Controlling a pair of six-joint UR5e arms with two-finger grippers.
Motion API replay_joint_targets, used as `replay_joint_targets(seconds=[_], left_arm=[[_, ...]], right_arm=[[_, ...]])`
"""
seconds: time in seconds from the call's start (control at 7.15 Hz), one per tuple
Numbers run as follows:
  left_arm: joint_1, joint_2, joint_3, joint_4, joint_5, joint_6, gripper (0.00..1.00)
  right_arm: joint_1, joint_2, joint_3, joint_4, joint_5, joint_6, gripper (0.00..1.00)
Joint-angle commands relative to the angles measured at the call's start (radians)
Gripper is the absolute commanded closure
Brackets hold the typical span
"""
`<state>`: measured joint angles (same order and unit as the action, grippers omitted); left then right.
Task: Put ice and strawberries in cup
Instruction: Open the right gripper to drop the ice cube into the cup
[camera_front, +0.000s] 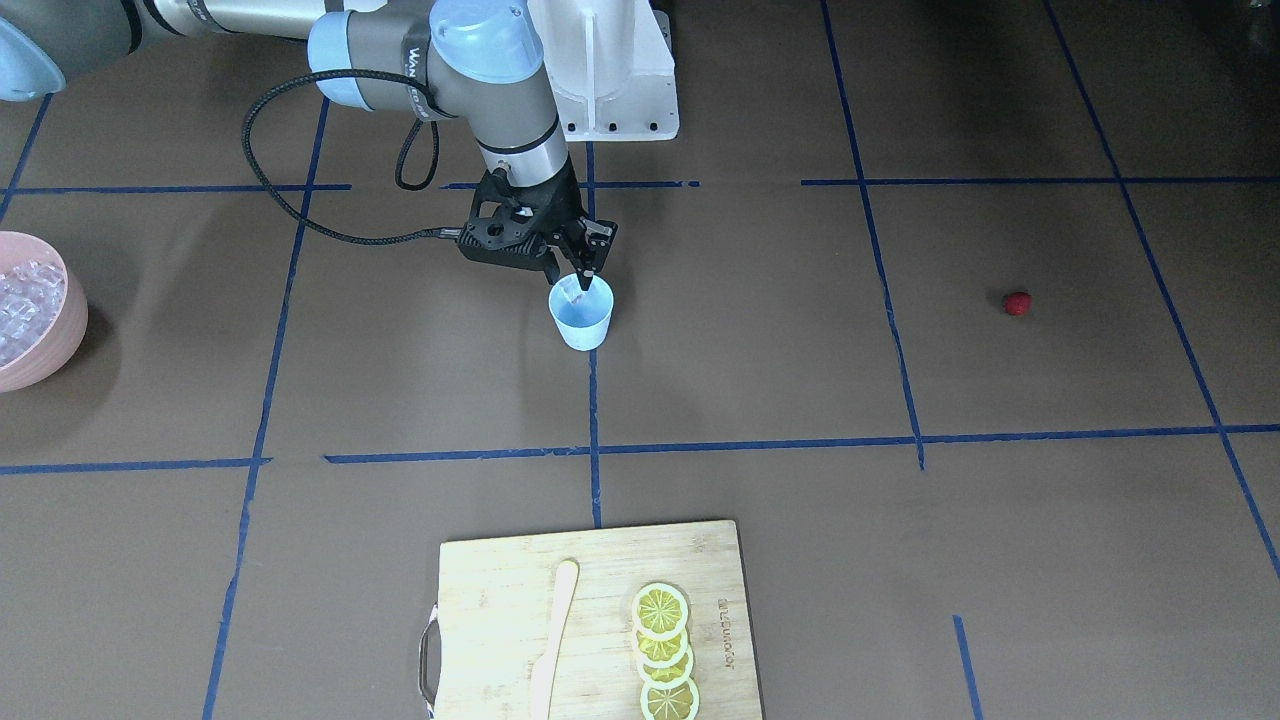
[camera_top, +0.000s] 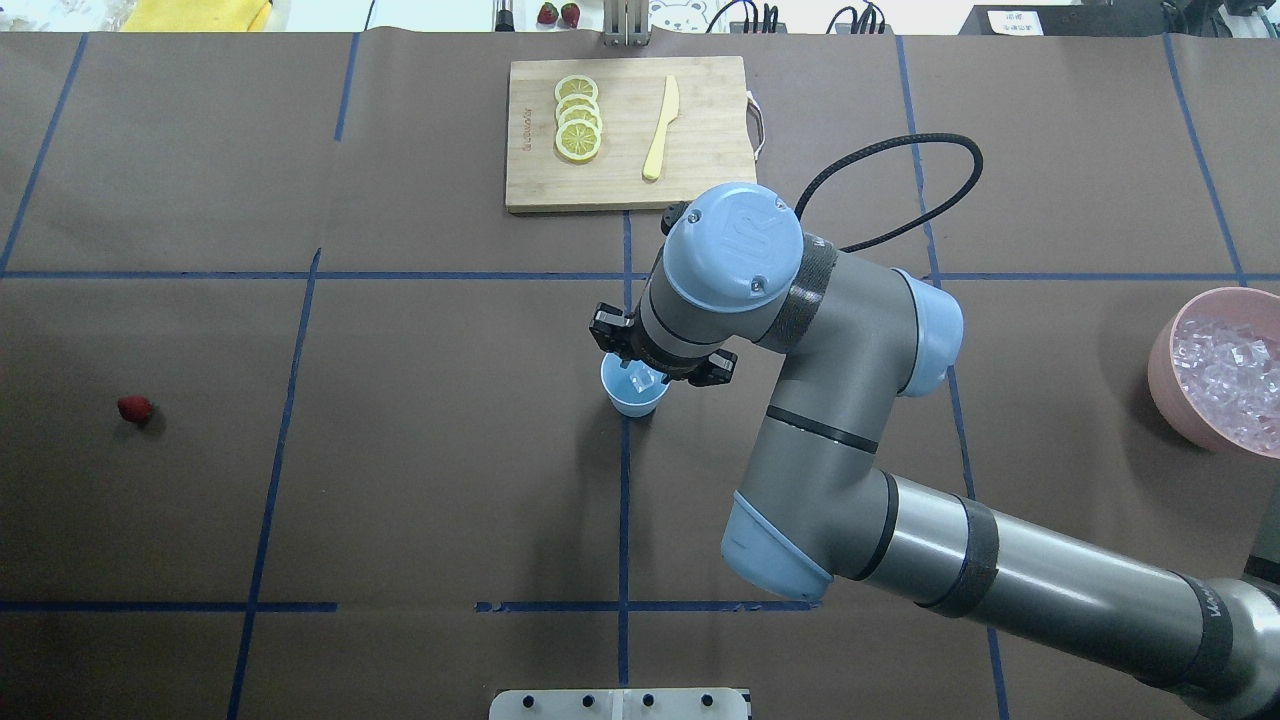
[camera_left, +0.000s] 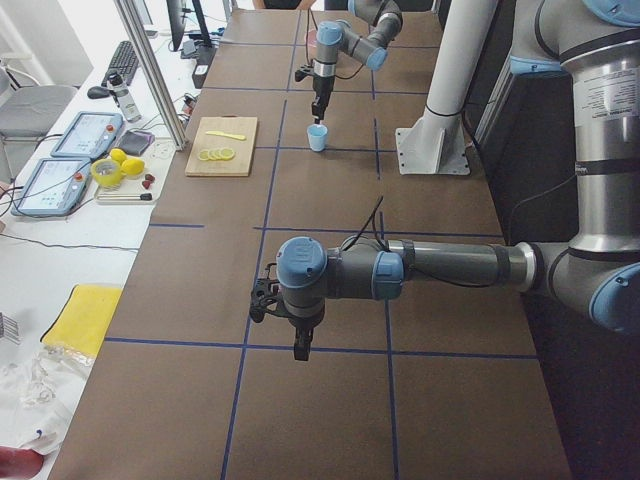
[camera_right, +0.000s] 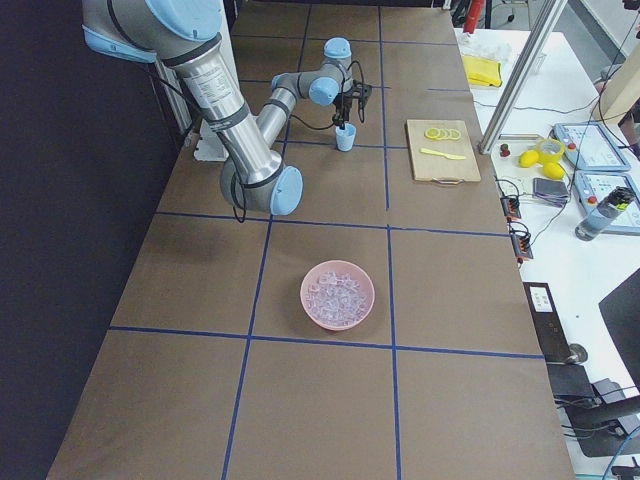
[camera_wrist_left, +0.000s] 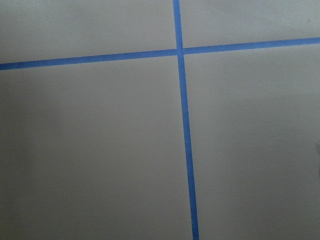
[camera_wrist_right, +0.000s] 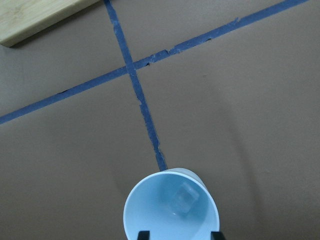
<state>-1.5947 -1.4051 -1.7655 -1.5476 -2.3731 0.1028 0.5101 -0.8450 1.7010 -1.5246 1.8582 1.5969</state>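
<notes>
One glassy cube (camera_wrist_right: 182, 197) lies in a tapered cup (camera_wrist_right: 142, 207).

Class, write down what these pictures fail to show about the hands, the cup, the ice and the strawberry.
Left hand: only in the exterior left view; open or shut unclear.
Right hand: the right wrist view's bottom edge cuts its fingertips.
Cup: overhead, the right wrist covers part.
Pink bowl: cut by the front-facing view's edge; its ice uncountable.
Strawberry: too small to show leaves.
</notes>
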Motion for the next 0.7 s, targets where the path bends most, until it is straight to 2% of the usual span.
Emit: replay_joint_targets(seconds=[0.0,0.14,0.28,0.42,0.56], left_arm=[[0.001,0.0,0.0,0.0,0.0,0.0,0.0],[0.001,0.0,0.0,0.0,0.0,0.002,0.0],[0.001,0.005,0.0,-0.002,0.0,0.005,0.0],[0.001,0.006,-0.002,-0.002,-0.002,0.006,0.0],[0.001,0.014,0.0,-0.002,-0.002,0.008,0.0]], right_arm=[[-0.001,0.001,-0.003,0.0,0.001,0.002,0.36],[0.001,0.004,0.005,0.001,0.001,0.006,0.34],[0.025,0.001,0.029,-0.009,0.006,0.006,0.17],[0.063,-0.046,0.095,-0.02,0.024,0.009,0.09],[0.117,-0.162,0.208,-0.031,0.097,-0.004,0.09]])
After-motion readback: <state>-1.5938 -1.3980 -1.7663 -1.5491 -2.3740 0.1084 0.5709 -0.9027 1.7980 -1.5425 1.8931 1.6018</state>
